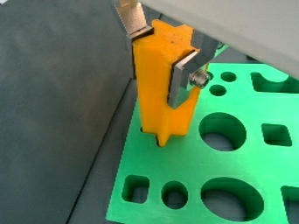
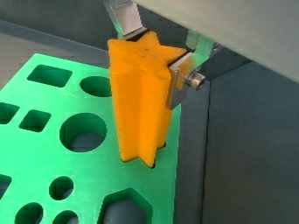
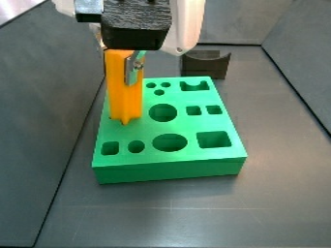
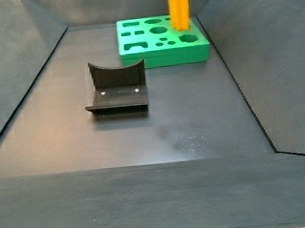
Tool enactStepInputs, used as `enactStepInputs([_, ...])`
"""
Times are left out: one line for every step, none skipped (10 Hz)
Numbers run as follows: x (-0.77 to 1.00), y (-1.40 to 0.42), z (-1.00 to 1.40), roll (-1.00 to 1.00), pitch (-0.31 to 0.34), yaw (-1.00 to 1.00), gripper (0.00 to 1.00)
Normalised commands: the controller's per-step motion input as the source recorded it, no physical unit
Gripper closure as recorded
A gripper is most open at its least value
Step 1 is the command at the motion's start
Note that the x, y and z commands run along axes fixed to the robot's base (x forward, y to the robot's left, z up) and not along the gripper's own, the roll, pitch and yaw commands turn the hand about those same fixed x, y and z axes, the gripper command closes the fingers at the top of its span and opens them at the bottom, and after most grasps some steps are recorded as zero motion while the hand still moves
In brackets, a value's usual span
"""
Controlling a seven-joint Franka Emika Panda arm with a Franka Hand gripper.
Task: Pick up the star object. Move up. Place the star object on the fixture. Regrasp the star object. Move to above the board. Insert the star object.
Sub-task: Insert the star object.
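My gripper (image 1: 163, 54) pinches the star object (image 1: 162, 92) upright, tip hidden at the board (image 1: 251, 179) edge; fixture (image 4: 115, 87) well apart.

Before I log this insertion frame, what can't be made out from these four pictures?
- How deep the star object sits in the board: its lower end hides the hole in both wrist views and both side views.
- The gripper, shut on the star object above the board: cut off by the top edge in a side view, where only the star object shows.
- The fixture: out of sight in the second wrist view.
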Motion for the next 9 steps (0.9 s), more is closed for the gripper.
enactStepInputs([0.00,-0.01,-0.86,-0.13,-0.066,0.13,1.00])
enactStepInputs([0.00,0.00,-0.93,-0.10,-0.061,0.14,1.00])
enactStepInputs([0.06,0.03,-1.00,0.00,-0.011,0.16,1.00])
enactStepInputs([0.13,0.03,-1.00,0.00,0.000,0.04,1.00])
enactStepInputs([0.15,0.02,-1.00,0.00,0.000,0.03,1.00])
enactStepInputs([0.20,0.05,-1.00,0.00,0.000,0.03,1.00])
enactStepInputs([0.21,0.06,-1.00,0.00,0.000,0.01,1.00])
enactStepInputs([0.16,0.00,-1.00,0.00,0.000,0.01,1.00])
enactStepInputs([0.25,0.00,-1.00,-0.05,-0.010,0.04,1.00])
